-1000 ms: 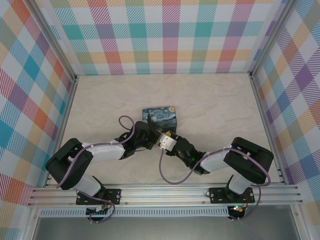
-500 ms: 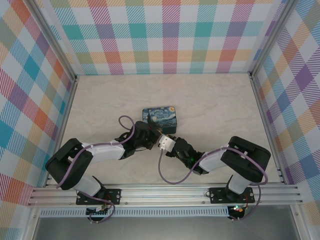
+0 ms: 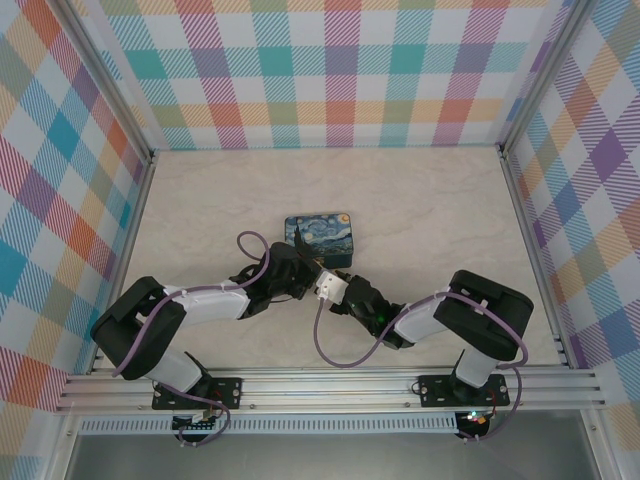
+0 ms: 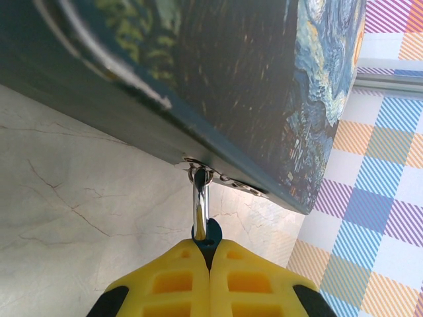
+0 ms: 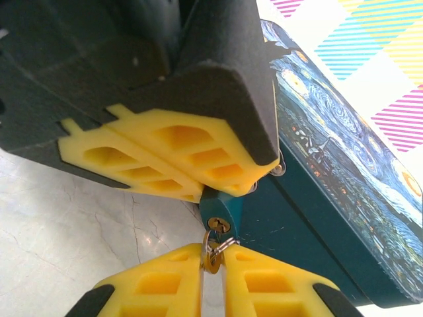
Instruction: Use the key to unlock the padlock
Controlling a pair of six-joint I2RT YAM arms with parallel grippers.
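Padlock [image 5: 225, 205] in left claw [image 4: 209, 251], key [image 5: 212, 259] at right claw [image 5: 213, 265], tin [image 5: 344, 191] edge, open table [image 3: 430, 210]

Pastel plaid walls [image 3: 340, 70] enclose a pale marbled table [image 3: 430, 200], evenly lit.

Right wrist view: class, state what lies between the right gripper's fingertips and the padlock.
The key and its small wire ring fill that gap in the right wrist view: the right gripper is closing on the key's lower end, its top reaching the padlock.
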